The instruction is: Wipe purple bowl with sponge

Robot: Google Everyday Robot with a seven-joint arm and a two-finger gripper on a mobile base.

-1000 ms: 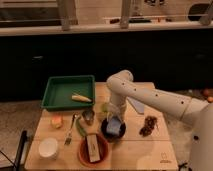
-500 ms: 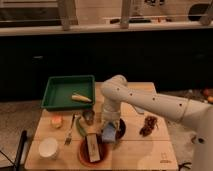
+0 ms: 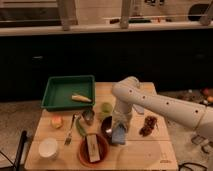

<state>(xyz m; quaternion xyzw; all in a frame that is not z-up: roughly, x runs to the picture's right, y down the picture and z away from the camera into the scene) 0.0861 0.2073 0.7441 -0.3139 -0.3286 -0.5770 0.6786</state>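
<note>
The purple bowl [image 3: 106, 127] sits on the wooden table [image 3: 145, 152] near its middle, and the arm covers its right half. My gripper [image 3: 119, 129] points down over the bowl's right rim. It is shut on the blue-grey sponge [image 3: 119, 136], which rests against the bowl's near right edge. The white arm [image 3: 150, 102] reaches in from the right.
An orange bowl [image 3: 85, 156] holding a tan block stands just in front of the purple bowl. A white bowl [image 3: 48, 148], fork [image 3: 70, 135], red-yellow apple [image 3: 57, 121], metal cup [image 3: 88, 116] and green cup [image 3: 106, 108] lie to the left. A green tray [image 3: 69, 92] is behind, and a dark red cluster [image 3: 148, 125] is on the right.
The gripper with the sponge swept left across the purple bowl, then back right and nearer, to the bowl's right rim.
</note>
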